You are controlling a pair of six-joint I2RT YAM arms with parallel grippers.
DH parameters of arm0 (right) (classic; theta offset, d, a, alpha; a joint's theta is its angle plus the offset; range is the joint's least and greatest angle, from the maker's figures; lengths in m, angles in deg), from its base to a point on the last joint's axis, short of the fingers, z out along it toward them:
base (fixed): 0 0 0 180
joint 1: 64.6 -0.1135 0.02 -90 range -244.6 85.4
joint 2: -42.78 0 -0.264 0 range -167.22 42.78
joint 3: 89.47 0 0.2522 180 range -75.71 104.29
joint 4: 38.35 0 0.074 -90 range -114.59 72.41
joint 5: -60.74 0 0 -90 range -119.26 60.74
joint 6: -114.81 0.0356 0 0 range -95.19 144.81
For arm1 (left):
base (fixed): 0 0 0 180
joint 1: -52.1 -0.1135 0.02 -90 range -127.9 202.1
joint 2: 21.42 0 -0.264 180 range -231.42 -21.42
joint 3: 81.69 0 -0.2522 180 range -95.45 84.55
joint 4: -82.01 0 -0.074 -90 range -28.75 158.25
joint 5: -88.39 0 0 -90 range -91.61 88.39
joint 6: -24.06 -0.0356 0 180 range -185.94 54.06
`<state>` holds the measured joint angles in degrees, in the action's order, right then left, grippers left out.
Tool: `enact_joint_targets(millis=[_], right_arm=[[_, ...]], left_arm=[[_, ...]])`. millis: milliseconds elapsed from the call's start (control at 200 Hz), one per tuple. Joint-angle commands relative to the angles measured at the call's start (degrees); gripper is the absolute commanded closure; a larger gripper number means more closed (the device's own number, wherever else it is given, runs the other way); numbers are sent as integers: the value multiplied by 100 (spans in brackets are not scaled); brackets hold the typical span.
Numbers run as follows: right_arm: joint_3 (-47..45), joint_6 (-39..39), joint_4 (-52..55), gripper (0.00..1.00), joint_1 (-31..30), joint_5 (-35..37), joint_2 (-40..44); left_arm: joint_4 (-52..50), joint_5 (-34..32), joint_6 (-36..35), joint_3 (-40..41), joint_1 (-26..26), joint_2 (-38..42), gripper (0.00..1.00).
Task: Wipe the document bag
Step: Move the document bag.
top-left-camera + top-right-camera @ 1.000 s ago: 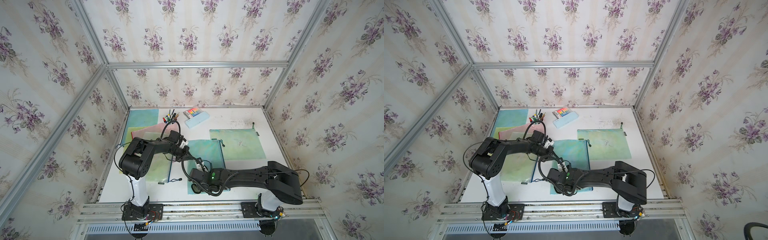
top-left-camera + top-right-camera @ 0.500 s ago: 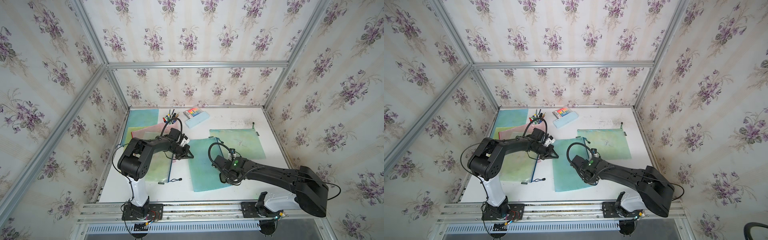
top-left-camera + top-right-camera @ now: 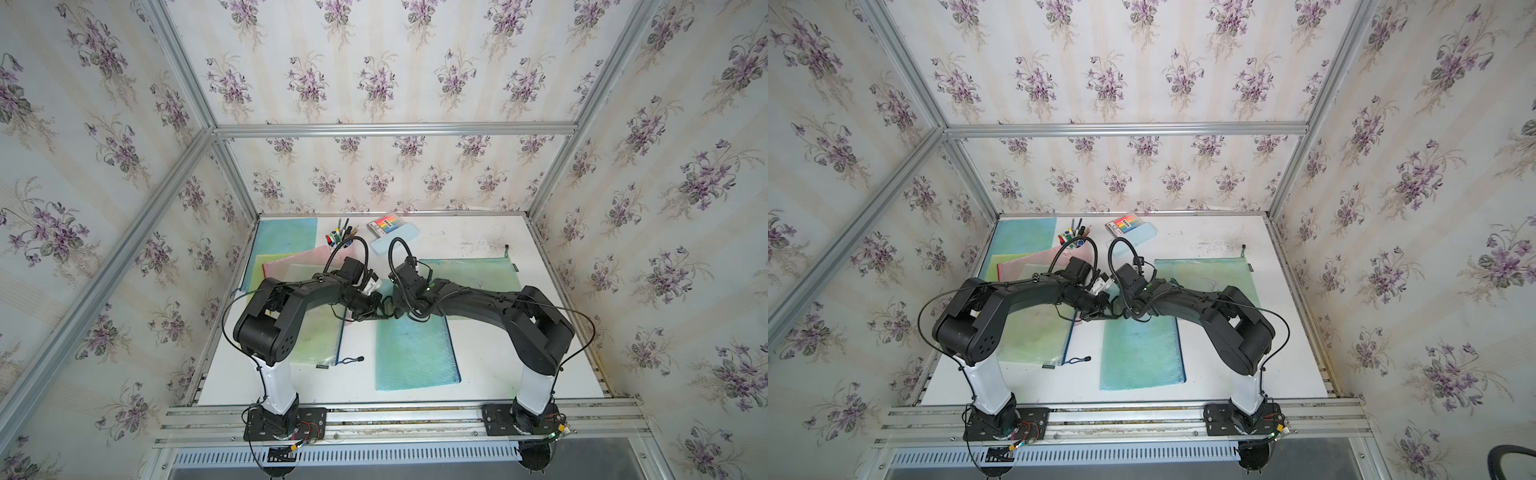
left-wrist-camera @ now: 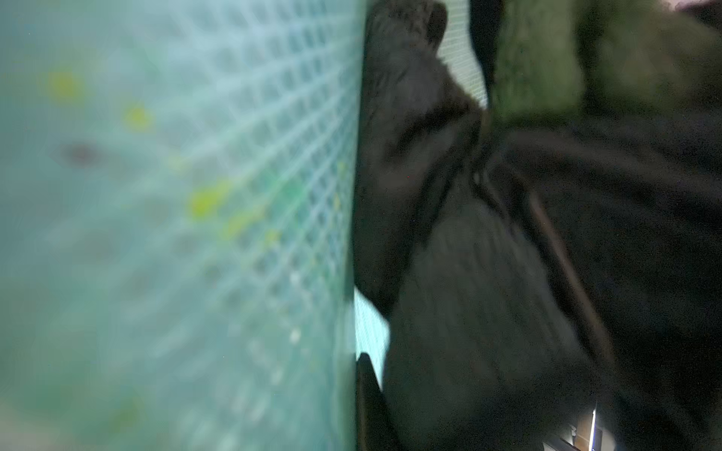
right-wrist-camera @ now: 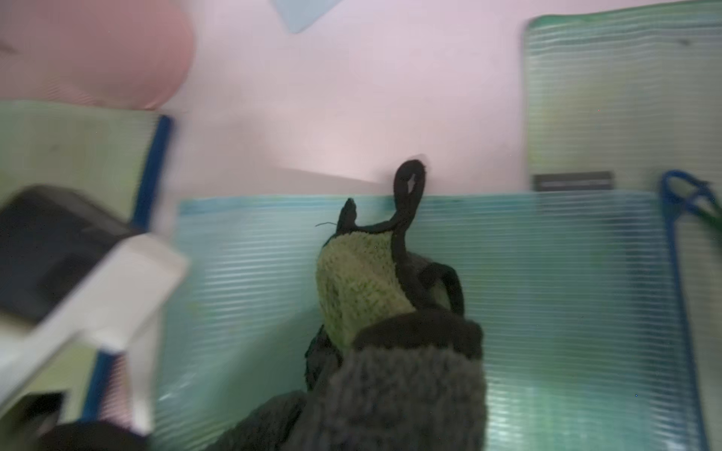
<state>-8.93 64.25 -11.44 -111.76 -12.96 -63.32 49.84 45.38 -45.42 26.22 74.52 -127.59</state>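
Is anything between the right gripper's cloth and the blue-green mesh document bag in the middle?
Nothing visible. The green and grey cloth in the right gripper rests directly on the blue-green mesh document bag near its far edge, with the left gripper close beside.

- Blocked across mid-table by the left gripper [image 3: 375, 306] and right gripper [image 3: 395, 305], almost nose to nose over the far end of the teal document bag [image 3: 415, 353]; hardly any gap between them.
- Both jaws closed; a cloth [image 5: 359, 285] clamped in the right, bulging ahead of it.
- Hemmed in overhead by cable loops [image 3: 398, 240] arching above both wrists.
- Crowded at the back: upright pen cup [image 3: 343, 245] and marker box [image 3: 386, 226], near the wrists.
- Open over bare table [image 3: 494, 365] at front right and along the front edge.
- Low and flat at left: green bag [image 3: 316, 340], with its zip cord [image 3: 353, 359] loose beside it.
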Motion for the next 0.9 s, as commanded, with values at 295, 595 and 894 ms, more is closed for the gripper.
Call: enact_joint_targets(millis=[295,595,894], right_arm=[[-813,-610,422,77,1346,823,1506],[-248,-929,688,77,1552,575,1560],[182,-1132,895,77,1930,428,1264]], left_arm=[[-2600,-1228,-679,-892,3,875,100],[-4698,-3445,-1577,-1820,-578,1363,99],[-4931,-5021,-2166,-2351,-1149,700,98]])
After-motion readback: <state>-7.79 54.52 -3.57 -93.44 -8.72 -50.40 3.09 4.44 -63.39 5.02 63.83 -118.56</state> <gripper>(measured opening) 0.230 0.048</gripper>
